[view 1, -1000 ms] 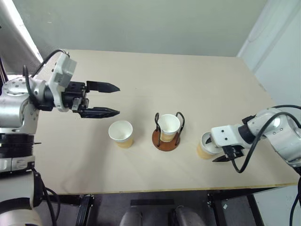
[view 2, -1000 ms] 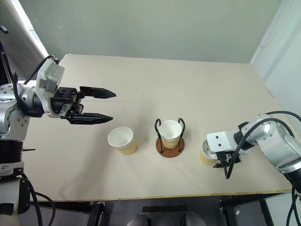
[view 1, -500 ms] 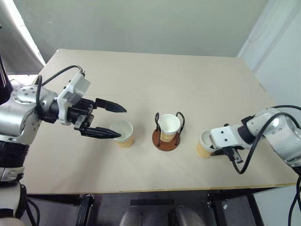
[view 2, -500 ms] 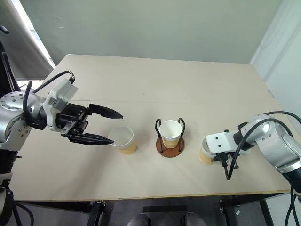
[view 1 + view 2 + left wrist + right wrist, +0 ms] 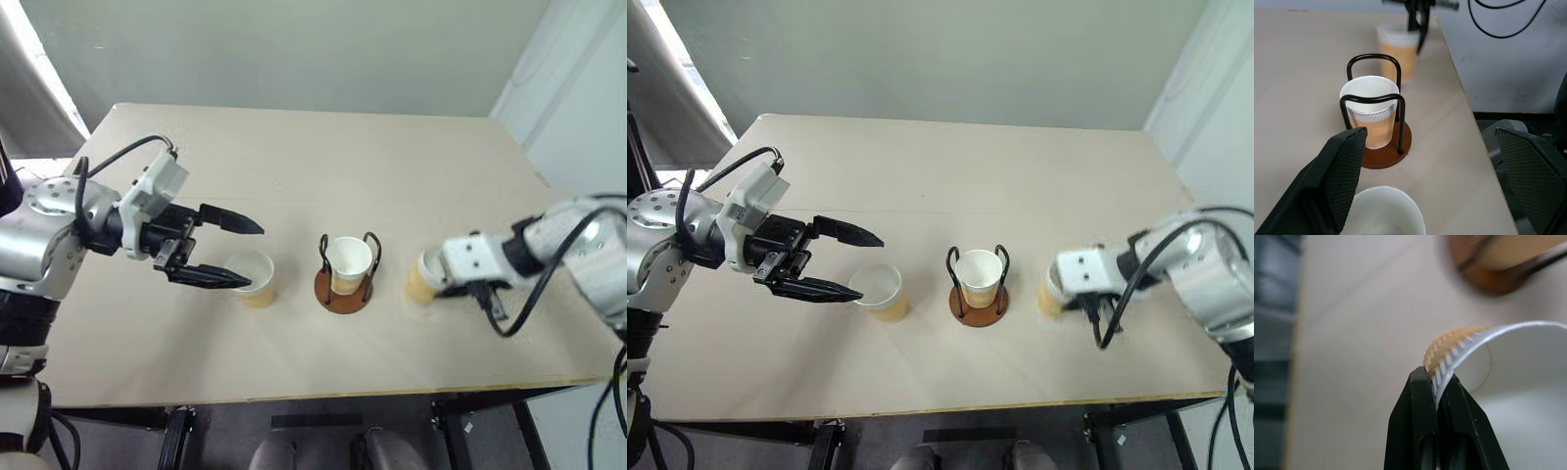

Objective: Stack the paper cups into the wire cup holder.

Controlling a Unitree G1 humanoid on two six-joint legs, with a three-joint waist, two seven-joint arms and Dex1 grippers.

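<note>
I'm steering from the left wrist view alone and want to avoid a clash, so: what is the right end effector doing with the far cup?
Observer: The right end effector is shut on that cup's wall, one finger inside the rim and one outside.
Operator: What does the table look like beyond my cup?
Observer: In the head views, the wire cup holder stands between your cup and the gripped one, already holding a cup.
Operator: How does my own end effector sit?
Observer: The left end effector is open beside your cup, its near finger reaching the rim.
</note>
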